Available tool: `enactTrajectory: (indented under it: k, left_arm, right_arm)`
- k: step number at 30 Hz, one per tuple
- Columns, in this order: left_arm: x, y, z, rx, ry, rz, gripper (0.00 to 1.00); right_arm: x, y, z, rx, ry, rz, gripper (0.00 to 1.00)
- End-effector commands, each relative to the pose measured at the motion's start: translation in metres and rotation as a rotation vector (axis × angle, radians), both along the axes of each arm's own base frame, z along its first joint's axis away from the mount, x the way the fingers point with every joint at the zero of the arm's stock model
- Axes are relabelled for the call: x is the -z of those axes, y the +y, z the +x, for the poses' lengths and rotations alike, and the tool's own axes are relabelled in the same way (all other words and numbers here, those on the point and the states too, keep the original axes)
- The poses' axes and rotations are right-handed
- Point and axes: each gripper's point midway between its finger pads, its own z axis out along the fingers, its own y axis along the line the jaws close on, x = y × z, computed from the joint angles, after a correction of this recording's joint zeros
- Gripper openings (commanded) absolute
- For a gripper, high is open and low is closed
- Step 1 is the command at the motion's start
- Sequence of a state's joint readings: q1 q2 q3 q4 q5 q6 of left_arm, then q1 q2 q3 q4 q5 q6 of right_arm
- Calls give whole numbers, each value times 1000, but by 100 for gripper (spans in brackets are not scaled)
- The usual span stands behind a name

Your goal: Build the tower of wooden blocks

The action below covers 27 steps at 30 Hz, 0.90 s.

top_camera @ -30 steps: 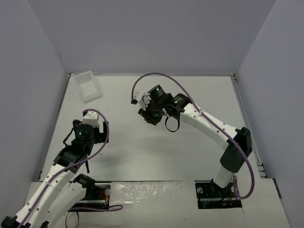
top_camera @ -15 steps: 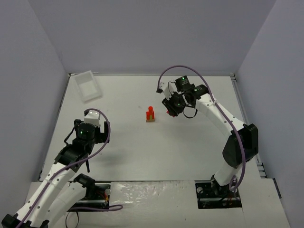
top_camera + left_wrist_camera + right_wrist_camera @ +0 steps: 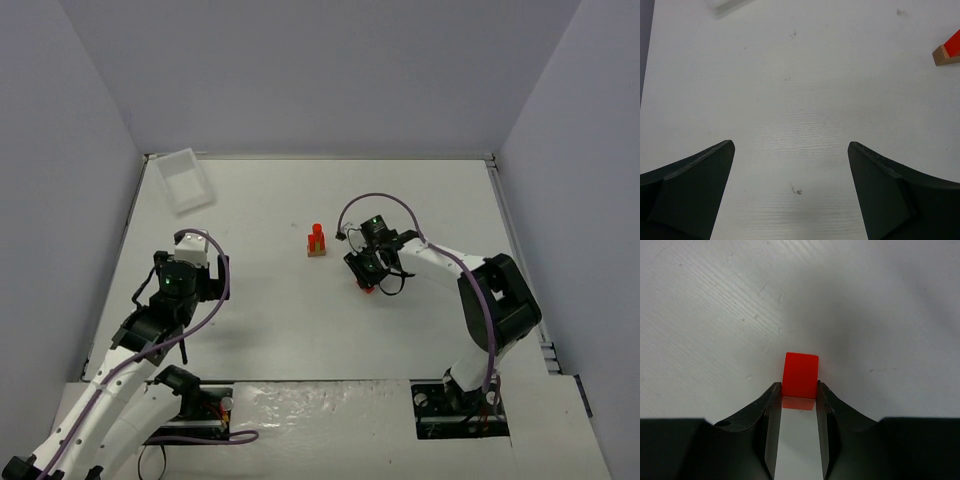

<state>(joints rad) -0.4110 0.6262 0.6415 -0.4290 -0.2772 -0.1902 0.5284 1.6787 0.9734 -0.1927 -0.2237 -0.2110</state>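
Note:
The wood block tower (image 3: 317,241) stands mid-table: a tan base with red pieces on it; no triangular top shows. Its tan and red edge shows at the right of the left wrist view (image 3: 947,50). My right gripper (image 3: 368,283) is low over the table, right of and nearer than the tower. Its fingertips (image 3: 799,387) are closed on a small red block (image 3: 801,374), one finger on each side. My left gripper (image 3: 190,275) is open and empty at the left, with its jaws wide apart (image 3: 790,165) over bare table.
A clear plastic tray (image 3: 184,180) lies at the far left corner, and its edge shows in the left wrist view (image 3: 727,5). Grey walls close in the table on three sides.
My right gripper left the tower, swung right, then came down toward me with the red block. The tower came into view. The left arm has barely moved.

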Motion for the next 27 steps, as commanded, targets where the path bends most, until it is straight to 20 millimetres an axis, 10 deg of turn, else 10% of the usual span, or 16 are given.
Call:
enactTrajectory:
  k: [1,11,19,27]
  left_arm:
    - [-16,-5,9,12,-66,-19,96]
    - [-15,-5,9,11,-62,-17,96]
    - [-13,-6,9,15,-56,-18,96]
    - [-12,-6,9,15,-52,-15,96]
  right_arm:
    - [-26,13,35,101,-202,51,4]
    - [-37,18,32,111,-246,80,44]
    - [-62,22,36,138,-285,124,50]
    - [-47,23,27,129,-206,113,50]
